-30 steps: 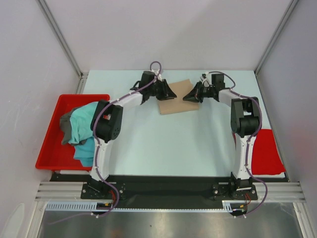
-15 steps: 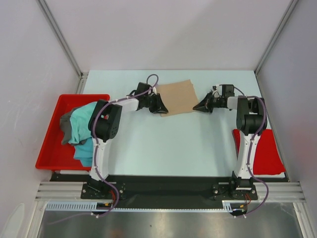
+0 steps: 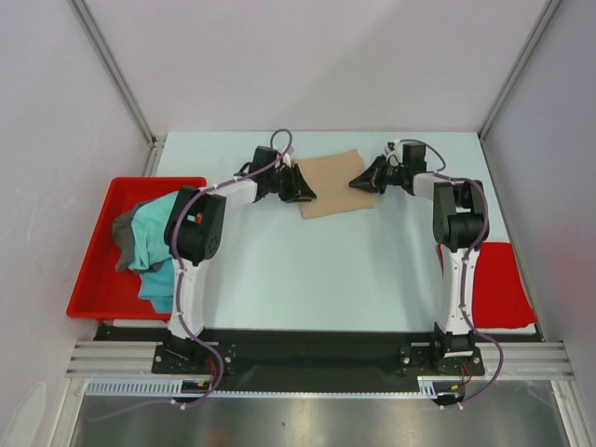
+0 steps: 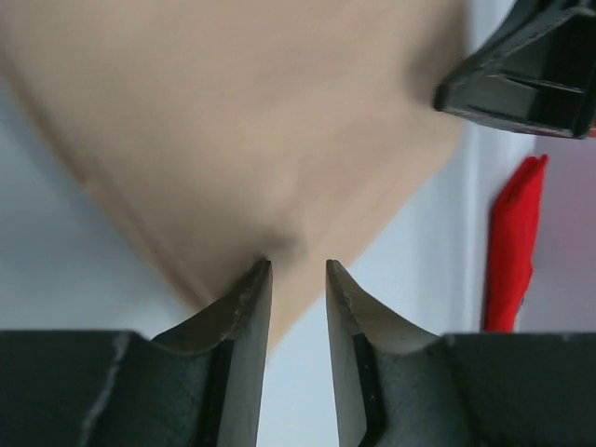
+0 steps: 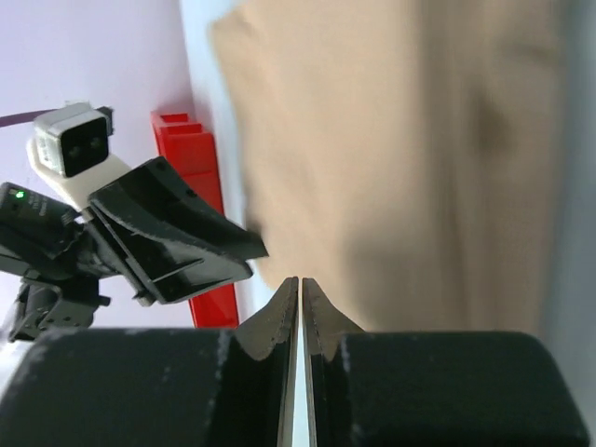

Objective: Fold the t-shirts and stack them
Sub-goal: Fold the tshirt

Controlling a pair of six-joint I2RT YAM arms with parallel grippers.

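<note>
At 9 o'clock: teal shirt [image 3: 156, 231] and grey shirt [image 3: 122, 235] heaped in tray [image 3: 91, 279], not yet folded.
At 12 o'clock: tan shirt [image 3: 331, 182] flat on the table, part-folded, between both grippers.
Left gripper [image 4: 296, 270]: jaws slightly apart, tips at the shirt's 8 o'clock corner, cloth not pinched.
Right gripper [image 5: 300, 284]: jaws pressed together at the 3 o'clock edge; whether they nip cloth, cannot tell.
Doing it well: probably close the left on the hem, then move both sides level so the edges stay square.
</note>
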